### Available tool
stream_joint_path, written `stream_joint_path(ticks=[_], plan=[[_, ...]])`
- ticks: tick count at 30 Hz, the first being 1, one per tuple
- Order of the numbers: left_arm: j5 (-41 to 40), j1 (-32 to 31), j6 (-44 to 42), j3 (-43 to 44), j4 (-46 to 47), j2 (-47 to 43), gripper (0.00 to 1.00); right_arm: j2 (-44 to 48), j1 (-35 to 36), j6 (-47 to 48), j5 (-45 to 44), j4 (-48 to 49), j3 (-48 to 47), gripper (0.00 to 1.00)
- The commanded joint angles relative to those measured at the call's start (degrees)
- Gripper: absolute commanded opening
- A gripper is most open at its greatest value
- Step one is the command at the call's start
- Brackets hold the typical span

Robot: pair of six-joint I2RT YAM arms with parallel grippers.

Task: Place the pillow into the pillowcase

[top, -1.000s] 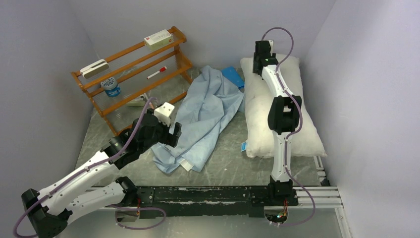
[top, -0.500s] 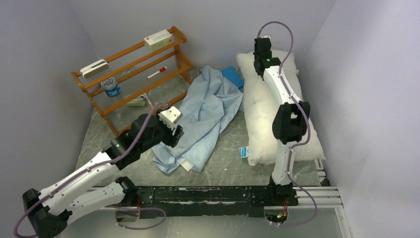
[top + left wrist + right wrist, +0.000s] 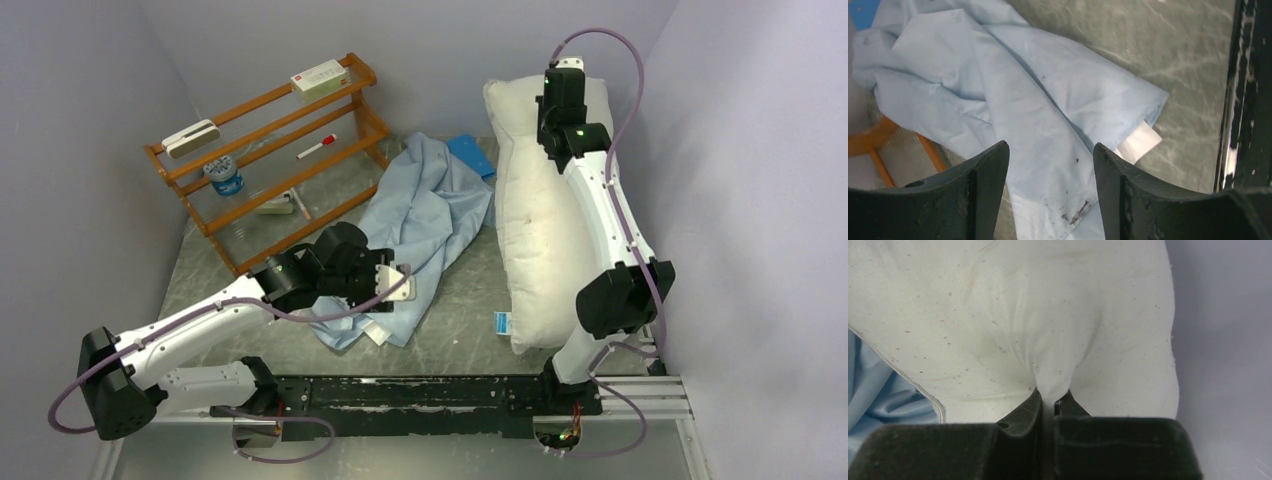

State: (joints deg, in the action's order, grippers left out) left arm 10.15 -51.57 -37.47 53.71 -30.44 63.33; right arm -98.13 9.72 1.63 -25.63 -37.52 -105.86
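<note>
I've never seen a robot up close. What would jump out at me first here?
The big white pillow on the right stands out most, its far end pinched and lifted by the right gripper. In the middle lies a crumpled light-blue pillowcase, with the left gripper open just above its near edge. A wooden rack stands at the far left.

Pillow (image 3: 998, 315) matt cloth (specked); pillowcase (image 3: 1038, 100) thin, v. creased.

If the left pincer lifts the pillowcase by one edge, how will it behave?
The pillowcase will probably hang floppy: it lies crumpled in folds. It looks thin, so likely light. The open left pincer may catch only one layer.
</note>
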Motion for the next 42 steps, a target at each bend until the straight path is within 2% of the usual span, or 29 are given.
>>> stream_joint_path(ticks=[1,5,14,21,25,38,42], plan=[[3.05,-0.59,-15.31,-2.47,-5.34,-0.76,0.69,5.08,-0.29,-1.45,2.02,0.72,1.68,0.00],[-2.69,1.35,-14.66,-5.70,-2.72,2.45,0.74,9.96,-0.26,-2.66,4.02,3.09,6.80,0.00],[-2.09,8.84,-14.28,-7.55,0.46,8.11,0.81,17.08,-0.26,-3.15,6.94,7.32,14.19,0.00],[-3.83,12.05,-17.72,-3.96,-12.45,8.36,0.81,18.54,-0.30,-3.16,8.01,7.89,13.85,0.00],[-5.79,12.20,-23.26,-5.19,-14.77,5.80,0.77,19.13,-0.31,-3.50,8.62,8.36,13.63,0.00],[-10.03,12.20,-29.01,-15.71,3.59,3.41,0.74,19.47,-0.42,-3.87,9.95,9.40,14.64,0.00],[-11.89,12.21,-30.59,-18.51,10.53,2.07,0.66,19.22,-0.42,-4.09,10.55,9.46,14.59,0.00]])
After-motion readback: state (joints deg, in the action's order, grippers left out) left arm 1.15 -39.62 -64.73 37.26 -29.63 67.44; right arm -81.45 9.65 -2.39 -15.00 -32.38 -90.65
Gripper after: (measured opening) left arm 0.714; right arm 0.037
